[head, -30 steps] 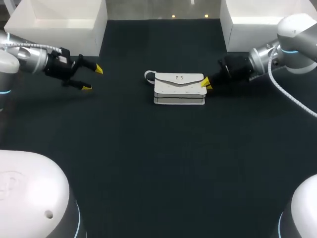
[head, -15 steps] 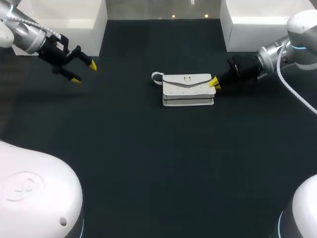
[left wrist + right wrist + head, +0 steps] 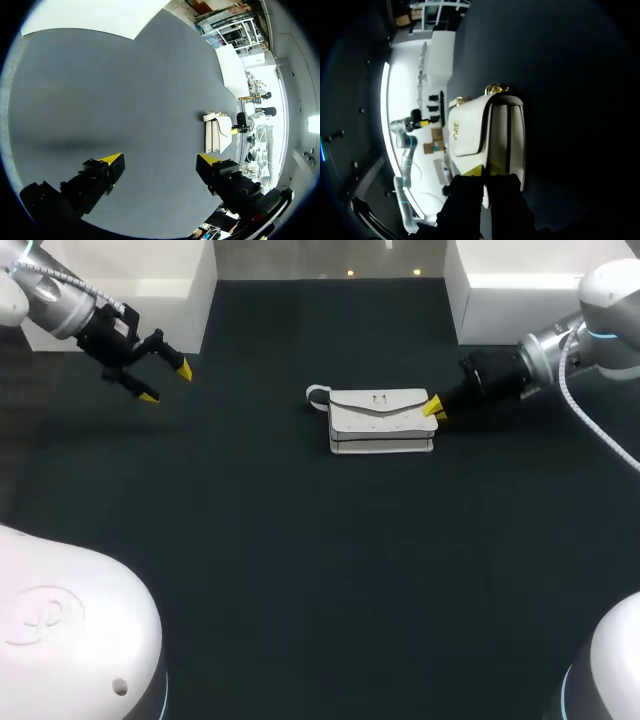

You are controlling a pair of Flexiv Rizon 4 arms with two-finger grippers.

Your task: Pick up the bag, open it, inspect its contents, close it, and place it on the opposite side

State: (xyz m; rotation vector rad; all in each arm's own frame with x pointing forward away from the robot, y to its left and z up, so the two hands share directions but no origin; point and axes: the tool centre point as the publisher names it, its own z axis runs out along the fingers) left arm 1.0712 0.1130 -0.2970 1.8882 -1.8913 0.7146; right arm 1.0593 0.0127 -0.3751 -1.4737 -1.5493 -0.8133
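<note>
A small white bag [image 3: 380,421] with a flap and a gold clasp lies on the dark table [image 3: 300,560], a loop strap at its left end. My right gripper [image 3: 434,408] is at the bag's right end, its yellow tips pressed together on that end's edge. The right wrist view shows the bag [image 3: 470,132] right at the closed tips of the right gripper [image 3: 485,171]. My left gripper [image 3: 166,383] hangs open and empty over the far left of the table, well away from the bag. In the left wrist view the bag [image 3: 218,139] lies far ahead of the spread left gripper [image 3: 161,160].
White boxes stand at the back left [image 3: 120,285] and back right [image 3: 510,295] corners. My arms' white bases fill the front left [image 3: 70,640] and front right [image 3: 610,660] corners.
The bag slid a little to the right together with my right gripper, then stayed put. My left arm rose and drew back toward the far left corner, still open.
</note>
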